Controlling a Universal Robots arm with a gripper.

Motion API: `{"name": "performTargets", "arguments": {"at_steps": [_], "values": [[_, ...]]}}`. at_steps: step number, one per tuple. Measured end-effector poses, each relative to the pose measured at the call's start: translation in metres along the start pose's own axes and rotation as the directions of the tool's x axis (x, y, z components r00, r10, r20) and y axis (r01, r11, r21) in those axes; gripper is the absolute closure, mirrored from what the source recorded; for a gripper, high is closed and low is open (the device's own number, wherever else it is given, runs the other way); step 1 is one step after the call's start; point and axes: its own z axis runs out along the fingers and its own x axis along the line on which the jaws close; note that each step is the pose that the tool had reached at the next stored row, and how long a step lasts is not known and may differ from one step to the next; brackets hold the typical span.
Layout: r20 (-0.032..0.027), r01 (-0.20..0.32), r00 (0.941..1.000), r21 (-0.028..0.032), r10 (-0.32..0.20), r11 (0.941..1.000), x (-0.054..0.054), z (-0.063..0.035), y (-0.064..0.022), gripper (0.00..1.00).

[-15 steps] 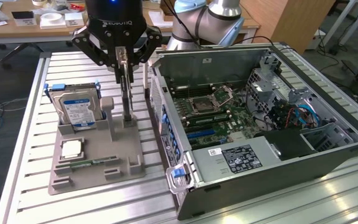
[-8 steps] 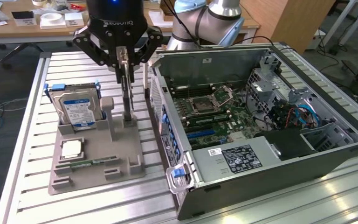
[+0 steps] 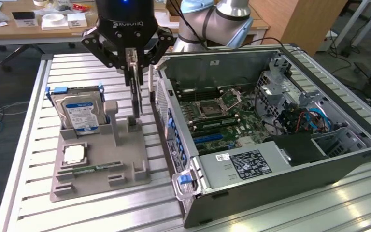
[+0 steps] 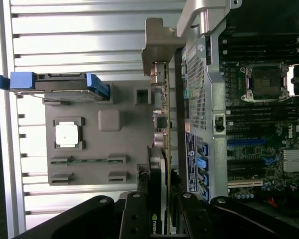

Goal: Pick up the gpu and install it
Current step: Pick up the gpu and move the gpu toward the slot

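The gpu (image 3: 135, 89) is a thin dark card that hangs on edge, upright, between the fingers of my gripper (image 3: 135, 62), which is shut on its upper part. Its lower edge is just over a slot post on the grey holder tray (image 3: 102, 181); I cannot tell whether they touch. In the wrist view the gpu (image 4: 165, 114) runs edge-on away from my gripper (image 4: 161, 204), with its silver bracket (image 4: 159, 42) at the far end. It is next to the outer wall of the open computer case (image 3: 263, 169).
A hard drive with a blue label (image 3: 77, 113) stands upright in the tray, with a CPU chip (image 3: 75, 153) and a green memory stick (image 3: 98, 168) lying nearer the front. The motherboard (image 3: 221, 113) lies exposed inside the case. All rest on a slatted aluminium table (image 3: 31, 159).
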Motion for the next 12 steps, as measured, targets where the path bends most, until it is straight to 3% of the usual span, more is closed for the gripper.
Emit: {"name": "performTargets", "arguments": {"at_steps": [12], "values": [[-0.0001, 0.0, 1.0, -0.0016, 0.0, 1.0, -0.016, 0.0003, 0.0012, 0.73]]}}
